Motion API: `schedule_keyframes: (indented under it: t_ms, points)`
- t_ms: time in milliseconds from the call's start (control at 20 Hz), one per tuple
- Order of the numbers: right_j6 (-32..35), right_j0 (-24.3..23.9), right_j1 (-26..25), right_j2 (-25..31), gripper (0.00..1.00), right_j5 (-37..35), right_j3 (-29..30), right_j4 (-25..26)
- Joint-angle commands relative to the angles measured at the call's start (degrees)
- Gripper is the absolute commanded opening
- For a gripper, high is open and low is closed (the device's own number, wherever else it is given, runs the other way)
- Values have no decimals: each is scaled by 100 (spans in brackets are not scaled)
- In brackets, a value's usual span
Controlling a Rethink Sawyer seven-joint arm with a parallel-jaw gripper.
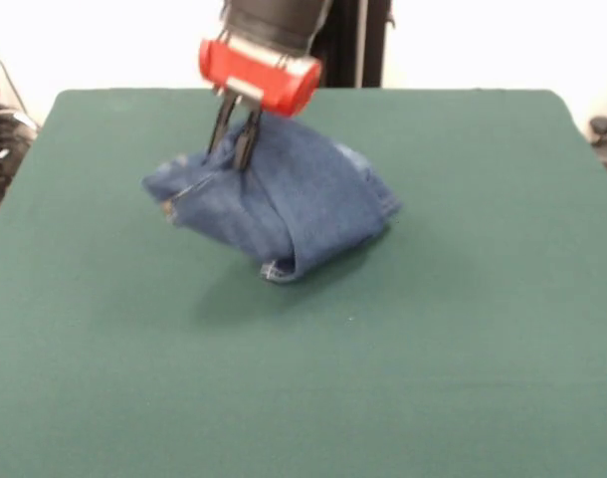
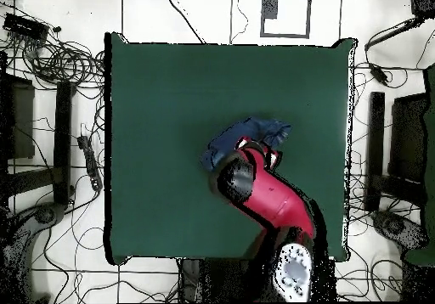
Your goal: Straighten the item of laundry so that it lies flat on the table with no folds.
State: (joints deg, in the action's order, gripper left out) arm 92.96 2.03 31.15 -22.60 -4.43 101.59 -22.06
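Front view: jeans [image 1: 284, 204] are bunched into a lumpy mound a bit toward the far side of the bench [image 1: 433, 378], nowhere near flat – one hemmed edge pokes out at the bottom front of the pile.
Hand: the hand [image 1: 235, 139] is down at the upper left of the heap with its two dark fingers [image 1: 220, 124] drawn close together and their tips right in the denim. Looks to me like it's pinching a fold of the jeans, and the cloth seems pulled up toward it.
Overhead view: only a blue patch of the jeans [image 2: 246, 135] shows, right of the bench's middle, since the red arm [image 2: 272, 200] covers the rest. Green bench [image 2: 161, 97] has loads of free room all round.
Handling: denim is soft but on the heavy, thick side – my guess is it drapes and drags rather than sliding easy, so a fold won't shake out by itself.
Where to grab: I'd go for an edge or a hem, not the middle of the lump, since a thick wad could slip out of those narrow fingers.
Progress: early days I reckon, several layers are stacked on each other.
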Motion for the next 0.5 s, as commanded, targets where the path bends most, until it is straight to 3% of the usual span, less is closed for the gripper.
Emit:
schedule_keyframes:
  t_ms: [50, 350, 500]
  points:
    - [966, 896, 106, -1335, 0, -954, -333, 90]
    - [1186, 1446, -39, -1950, 0, -1418, -650, 36]
    - [1221, 1767, -182, -2605, 0, -2438, -975, 152]
